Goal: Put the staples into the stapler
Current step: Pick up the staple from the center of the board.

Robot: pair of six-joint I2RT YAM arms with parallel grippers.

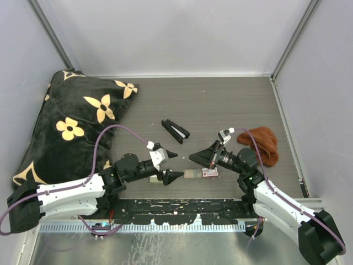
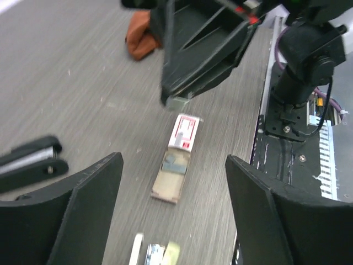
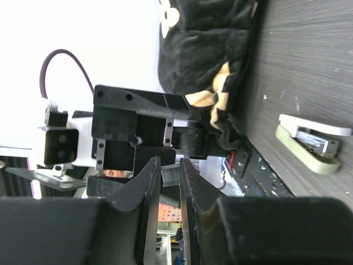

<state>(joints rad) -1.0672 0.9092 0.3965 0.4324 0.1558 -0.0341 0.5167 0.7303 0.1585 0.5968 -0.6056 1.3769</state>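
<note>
Showing one black stapler point(image 1: 175, 131), one box point(image 1: 209, 173), one staples strip point(image 2: 177, 102), one cloth point(image 1: 262, 142).

Grey wood-grain table point(image 1: 220, 105) — pale walls point(image 1: 176, 33) around; flowered black cushion point(image 1: 71, 121) left.

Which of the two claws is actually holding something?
The right claw, nearly shut on a silvery strip of staples; the left claw gapes wide, empty.
</note>
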